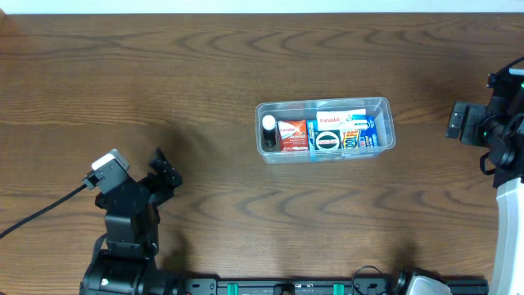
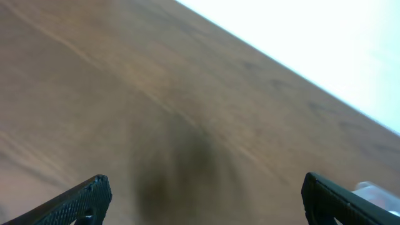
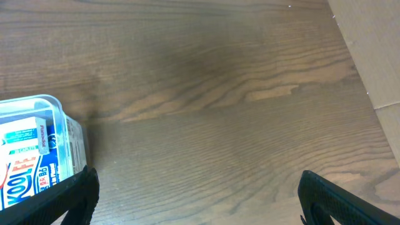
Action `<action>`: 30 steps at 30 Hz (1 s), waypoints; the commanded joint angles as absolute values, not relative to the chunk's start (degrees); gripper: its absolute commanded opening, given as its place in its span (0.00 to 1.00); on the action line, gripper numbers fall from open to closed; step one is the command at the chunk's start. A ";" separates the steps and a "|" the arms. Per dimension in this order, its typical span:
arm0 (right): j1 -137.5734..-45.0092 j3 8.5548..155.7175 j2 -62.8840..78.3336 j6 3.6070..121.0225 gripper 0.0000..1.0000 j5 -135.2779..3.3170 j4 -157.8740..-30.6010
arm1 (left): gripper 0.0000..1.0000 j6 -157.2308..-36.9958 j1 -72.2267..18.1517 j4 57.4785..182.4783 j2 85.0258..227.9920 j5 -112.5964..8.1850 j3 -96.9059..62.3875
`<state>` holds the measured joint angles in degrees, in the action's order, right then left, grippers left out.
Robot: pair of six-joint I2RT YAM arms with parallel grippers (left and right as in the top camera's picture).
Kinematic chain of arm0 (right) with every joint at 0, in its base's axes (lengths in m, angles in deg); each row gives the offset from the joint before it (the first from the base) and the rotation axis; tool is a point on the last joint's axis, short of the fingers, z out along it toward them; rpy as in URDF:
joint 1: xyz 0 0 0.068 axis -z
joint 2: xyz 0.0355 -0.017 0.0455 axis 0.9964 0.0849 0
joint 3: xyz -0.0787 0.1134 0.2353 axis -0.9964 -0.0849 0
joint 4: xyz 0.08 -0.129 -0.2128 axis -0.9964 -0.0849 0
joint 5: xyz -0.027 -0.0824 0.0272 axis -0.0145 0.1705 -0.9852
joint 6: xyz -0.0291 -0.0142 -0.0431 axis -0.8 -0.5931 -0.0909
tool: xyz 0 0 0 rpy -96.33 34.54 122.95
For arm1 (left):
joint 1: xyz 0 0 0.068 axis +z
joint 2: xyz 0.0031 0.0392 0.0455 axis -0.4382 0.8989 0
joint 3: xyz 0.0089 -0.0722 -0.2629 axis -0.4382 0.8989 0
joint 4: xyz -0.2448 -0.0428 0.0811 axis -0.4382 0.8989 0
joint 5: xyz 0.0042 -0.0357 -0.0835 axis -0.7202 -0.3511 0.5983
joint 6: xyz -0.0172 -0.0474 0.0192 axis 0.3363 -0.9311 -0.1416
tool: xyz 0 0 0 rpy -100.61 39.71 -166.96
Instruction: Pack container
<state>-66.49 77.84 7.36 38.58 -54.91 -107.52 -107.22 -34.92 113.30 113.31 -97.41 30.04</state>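
Table (image 1: 164, 82): wood-grain, bearing everything. Container (image 1: 327, 102): clear tub, lay between the hands, near the right hand (image 3: 197, 175) and well apart from the left hand (image 2: 205, 181); mouth faced up for loading, long axis ran hand to hand. Both hands stood wide and empty. Boxes (image 1: 293, 135): packed side by side inside, likely to save room.

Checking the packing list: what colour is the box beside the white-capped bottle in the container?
Red-orange box, inside the container; clearest in the overhead view.
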 commanded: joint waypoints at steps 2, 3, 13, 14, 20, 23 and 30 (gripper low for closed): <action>-66.01 78.28 7.25 39.19 0.99 -54.95 -107.58 | 0.98 -106.57 -35.07 111.27 109.83 -93.14 31.15; -66.01 78.28 7.25 39.19 0.99 -54.95 -107.58 | 0.98 -106.57 -35.07 110.70 108.57 -92.44 32.01; -66.01 78.28 7.25 39.17 0.99 -54.95 -107.58 | 0.98 -105.69 -35.07 105.78 92.44 -92.23 43.28; -66.01 78.28 7.25 39.17 0.99 -54.95 -107.58 | 0.98 -105.69 -35.07 105.83 91.12 -92.20 43.94; -66.01 78.28 7.25 39.19 0.99 -54.95 -107.58 | 0.98 -105.74 -35.07 105.76 86.23 -87.79 47.07; -66.01 78.28 7.25 39.19 0.99 -54.95 -107.58 | 0.98 -105.76 -35.07 105.74 84.94 -87.29 47.85; -66.01 78.28 7.25 39.17 0.99 -54.95 -107.58 | 0.98 -105.71 -35.07 105.69 84.98 -87.26 49.27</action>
<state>-66.49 77.84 7.36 38.58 -54.91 -107.52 -106.94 -34.92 106.09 85.48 -88.09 48.27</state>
